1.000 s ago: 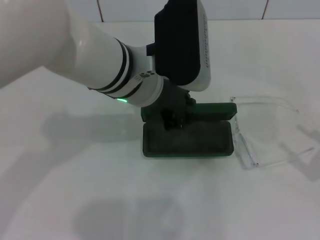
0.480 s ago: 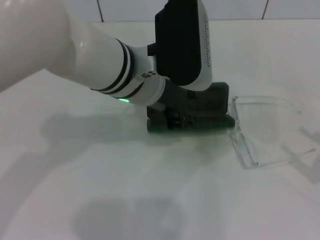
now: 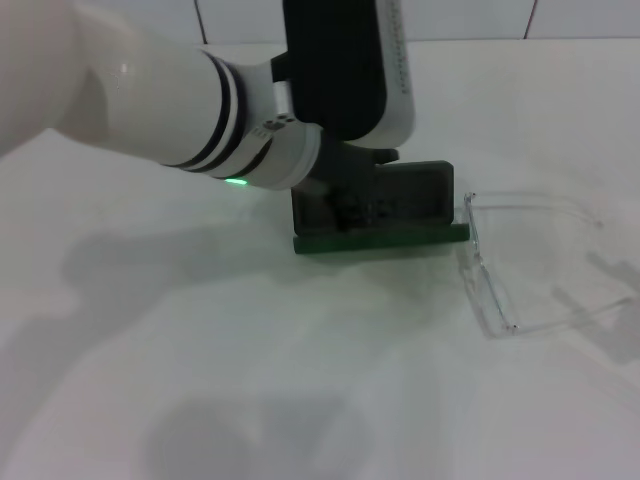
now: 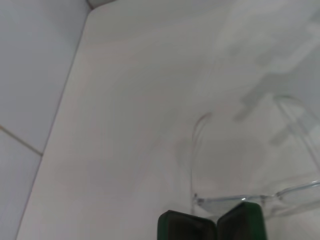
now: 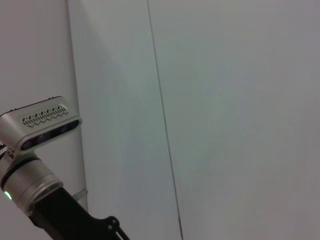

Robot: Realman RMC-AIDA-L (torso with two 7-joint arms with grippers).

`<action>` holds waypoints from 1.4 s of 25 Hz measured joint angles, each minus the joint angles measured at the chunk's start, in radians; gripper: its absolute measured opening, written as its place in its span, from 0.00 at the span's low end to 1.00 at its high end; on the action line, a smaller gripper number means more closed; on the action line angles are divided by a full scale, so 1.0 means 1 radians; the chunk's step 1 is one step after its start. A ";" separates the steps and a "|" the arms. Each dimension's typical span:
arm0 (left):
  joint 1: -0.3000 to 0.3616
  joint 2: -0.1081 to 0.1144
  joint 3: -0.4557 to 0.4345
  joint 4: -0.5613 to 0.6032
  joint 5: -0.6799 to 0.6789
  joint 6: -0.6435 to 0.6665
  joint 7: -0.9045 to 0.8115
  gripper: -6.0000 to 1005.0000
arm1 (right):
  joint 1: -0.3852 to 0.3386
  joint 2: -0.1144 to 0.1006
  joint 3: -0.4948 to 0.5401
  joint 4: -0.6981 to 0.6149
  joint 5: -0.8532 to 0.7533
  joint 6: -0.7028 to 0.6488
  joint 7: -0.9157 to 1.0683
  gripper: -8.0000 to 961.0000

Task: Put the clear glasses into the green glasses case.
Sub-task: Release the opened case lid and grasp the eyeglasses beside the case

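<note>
The green glasses case (image 3: 380, 238) sits mid-table in the head view. Its dark-lined far half lies open, and the green near half stands up in front of it. My left gripper (image 3: 345, 212) is down at the left part of the far half, under the arm's black wrist. In the left wrist view the two halves (image 4: 210, 225) show end-on, set apart in a V. The clear glasses (image 3: 485, 275) lie on the table just right of the case, arms pointing right. They also show just beyond the case as the clear glasses (image 4: 250, 202). My right gripper is out of view.
The white table (image 3: 300, 380) meets a tiled wall (image 3: 480, 18) behind the case. My left arm (image 3: 150, 90) reaches in from the upper left and covers the case's far side. The right wrist view shows only wall panels and the left arm's wrist (image 5: 35, 150).
The near, dark-lined half of the case has swung up from lying flat to standing steeply. My left arm rose a little. The glasses stayed put.
</note>
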 joint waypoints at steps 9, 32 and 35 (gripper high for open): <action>0.013 -0.003 0.006 -0.138 0.006 -0.091 -0.005 0.48 | -0.005 0.001 0.003 0.001 -0.001 0.002 -0.001 0.67; 0.040 -0.002 0.090 -0.216 -0.040 -0.115 -0.006 0.47 | -0.008 0.002 0.003 0.012 -0.001 0.006 -0.003 0.67; 0.053 -0.002 0.109 -0.205 -0.043 -0.095 -0.022 0.47 | -0.008 0.002 0.005 0.012 -0.001 0.008 -0.003 0.67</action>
